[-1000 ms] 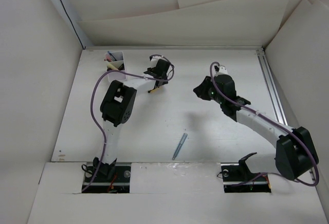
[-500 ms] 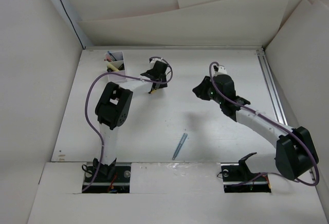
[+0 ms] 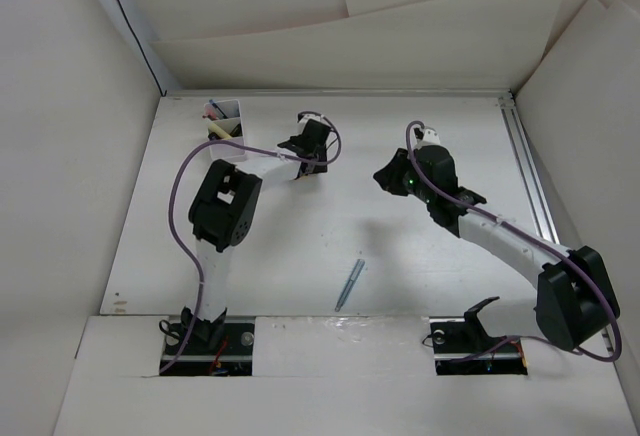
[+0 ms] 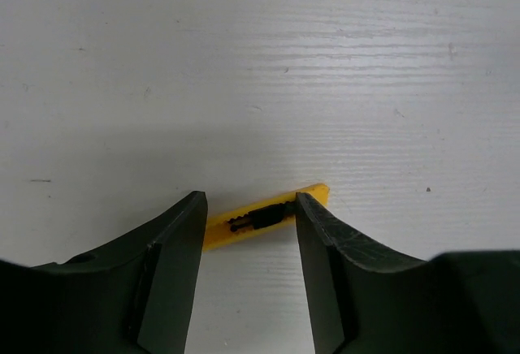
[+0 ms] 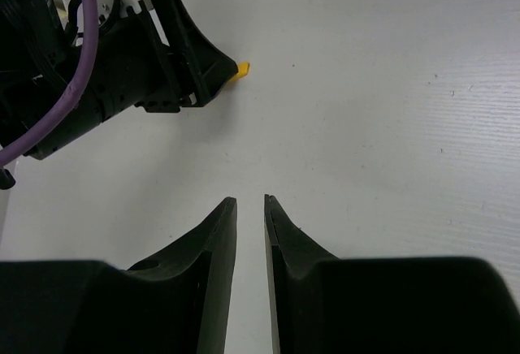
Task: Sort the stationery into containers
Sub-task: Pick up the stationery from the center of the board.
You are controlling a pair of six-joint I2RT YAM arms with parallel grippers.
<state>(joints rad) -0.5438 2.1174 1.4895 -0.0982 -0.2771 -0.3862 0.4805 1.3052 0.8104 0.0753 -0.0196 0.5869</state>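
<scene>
**Top view.** Tabletop (image 3: 300, 236), white. Container (image 3: 237, 114) at the far-left corner, a few pens inside. Grey pen (image 3: 349, 285) lying loose near the front edge, well apart from both arms. Left hand (image 3: 308, 146) low over the tabletop, to the right of the container. Right hand (image 3: 392, 174) near mid-table.

**Left wrist view.** Fingers spread wide. A yellow box cutter with a black slider lies flat on the tabletop between them, crosswise, not pinched.

**Right wrist view.** Fingers drawn to a narrow slit, nothing held. The box cutter's yellow tip shows just beyond the left hand.
</scene>
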